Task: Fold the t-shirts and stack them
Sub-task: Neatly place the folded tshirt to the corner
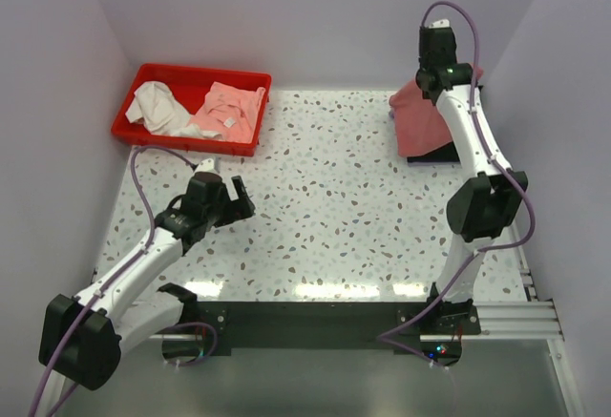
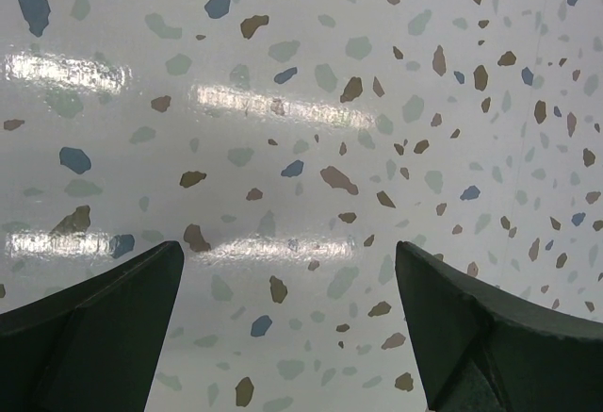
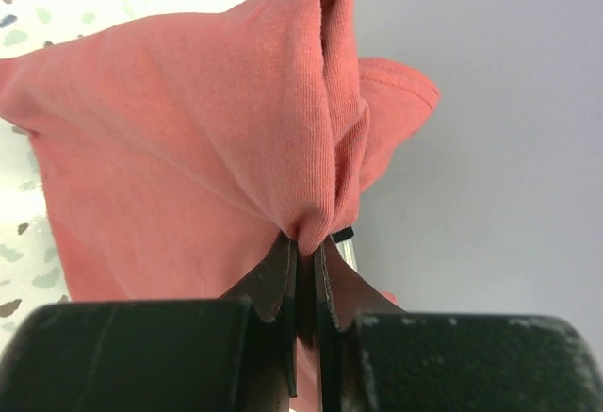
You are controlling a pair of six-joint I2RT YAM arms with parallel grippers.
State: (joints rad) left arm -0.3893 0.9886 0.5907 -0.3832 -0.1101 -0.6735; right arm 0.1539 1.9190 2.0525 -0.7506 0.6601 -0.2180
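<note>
Bench: the speckled bench point(image 1: 344, 207) fills the top view. The arms' black base rail covers its near edge, and the left wrist view shows us only a glare-streaked patch.
Right arm: the right arm point(image 1: 473, 131) rises from the near right corner, bends at the elbow and reaches to the far right corner. Its wrist is above the cloth there.
Left arm: the left arm point(image 1: 143, 260) lies low from the near left corner, with its wrist over the bench's left side, near the bin but apart from it.
Rose-red t-shirt: the rose-red t-shirt point(image 1: 420, 116) is bunched at the far right corner, one part drawn up to the right wrist. The arm hides its right side, so we cannot tell how it is folded.
Red bin: the red bin point(image 1: 181, 142) sits at the far left corner and holds crumpled white and pink cloth. We cannot tell what those garments are.
Black t-shirt: we see the black t-shirt point(image 1: 434, 157) only as a dark strip under the rose-red one's near edge, and the rest is covered.
Right fingers: the right fingers point(image 3: 303, 247) are pinched together on a gathered ridge of the rose-red t-shirt. In the top view the wrist hides them.
Left fingers: the left fingers point(image 1: 227, 190) are spread wide above bare bench, with nothing between them.
</note>
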